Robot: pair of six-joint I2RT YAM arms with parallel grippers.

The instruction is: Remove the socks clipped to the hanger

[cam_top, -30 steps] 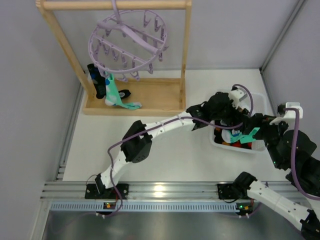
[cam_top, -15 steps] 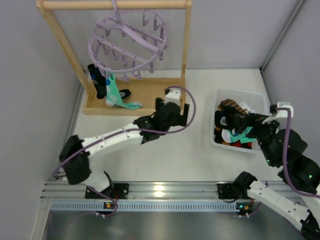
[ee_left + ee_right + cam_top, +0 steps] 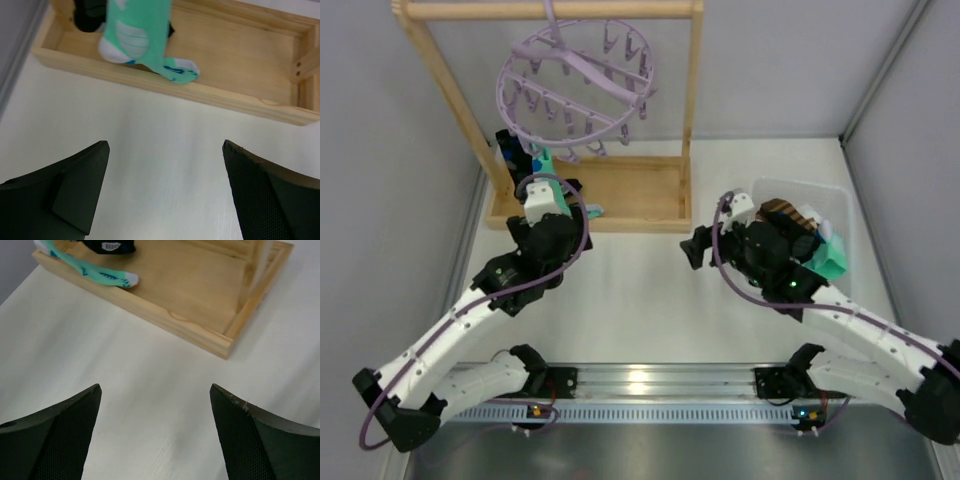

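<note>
The lilac hanger [image 3: 575, 85] hangs from the wooden rack's top bar. A teal sock [image 3: 542, 163] and a black sock [image 3: 509, 152] hang from clips at its left side, down into the rack's base. They also show in the left wrist view, teal [image 3: 135, 30] and black [image 3: 87, 12], and in the right wrist view, teal [image 3: 90, 271] and black [image 3: 110, 246]. My left gripper [image 3: 557, 205] [image 3: 165, 145] is open and empty, just in front of the base below those socks. My right gripper [image 3: 698, 245] [image 3: 155, 387] is open and empty over the table, right of the base.
The wooden rack base [image 3: 640, 190] [image 3: 240, 75] [image 3: 200, 290] has a raised rim. A clear bin [image 3: 835, 195] at the right holds a brown striped sock [image 3: 790, 215] and a teal sock [image 3: 825, 258]. Grey walls stand at left and right.
My left arm swung from the bin across the table to the front of the rack base. My right gripper left the bin and moved left; the teal sock stays in the bin.
</note>
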